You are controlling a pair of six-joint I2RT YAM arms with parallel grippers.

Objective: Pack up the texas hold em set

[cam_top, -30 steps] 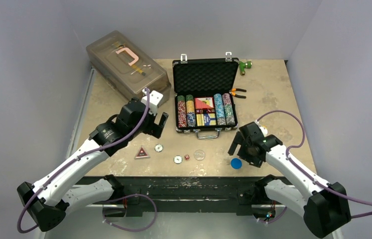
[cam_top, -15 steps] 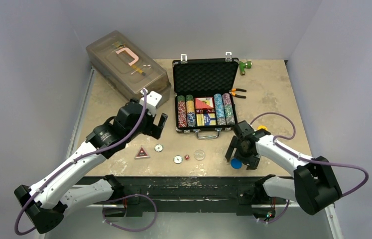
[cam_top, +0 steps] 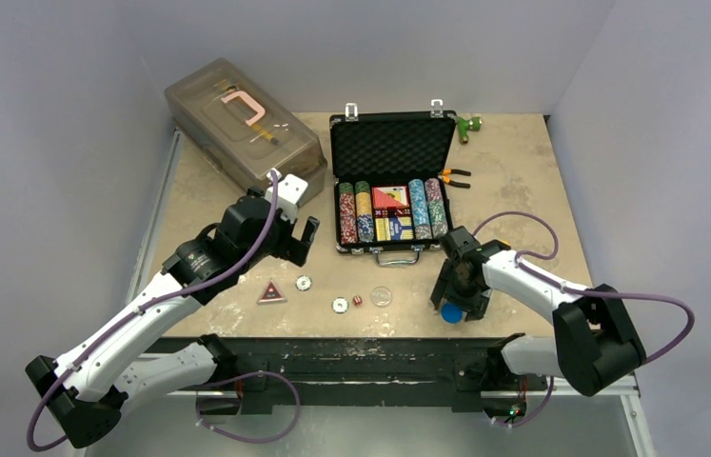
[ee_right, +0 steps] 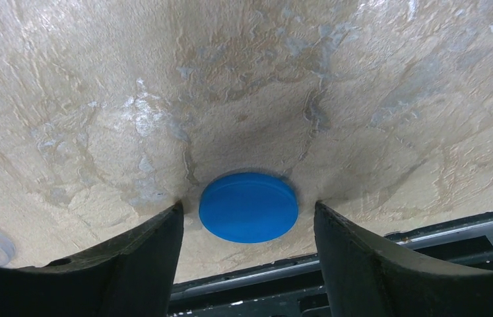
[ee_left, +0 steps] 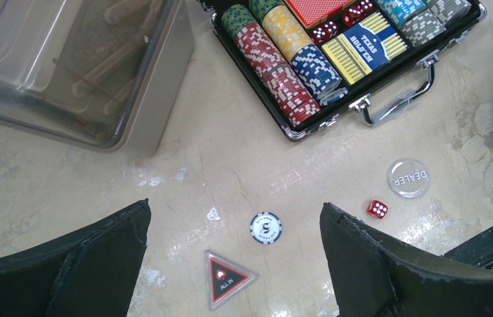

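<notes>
Briefcase [cam_top: 392, 148] lies open at mid-table, toward the back. Since a second ago the right gripper [ee_right: 247, 209] has dropped over the blue disc [ee_right: 248, 207], jaws narrowed, straddling it with small gaps. Left gripper [ee_left: 235, 206] spread wide. Mottled beige table [cam_top: 523, 171]; grey walls [cam_top: 351, 48].

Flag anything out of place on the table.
Six set pieces lie loose in front of the open black ribbed briefcase: blue round disc, clear dealer disc, red die, two black-and-white round chips, triangular all-in marker. Nothing looks damaged.
</notes>
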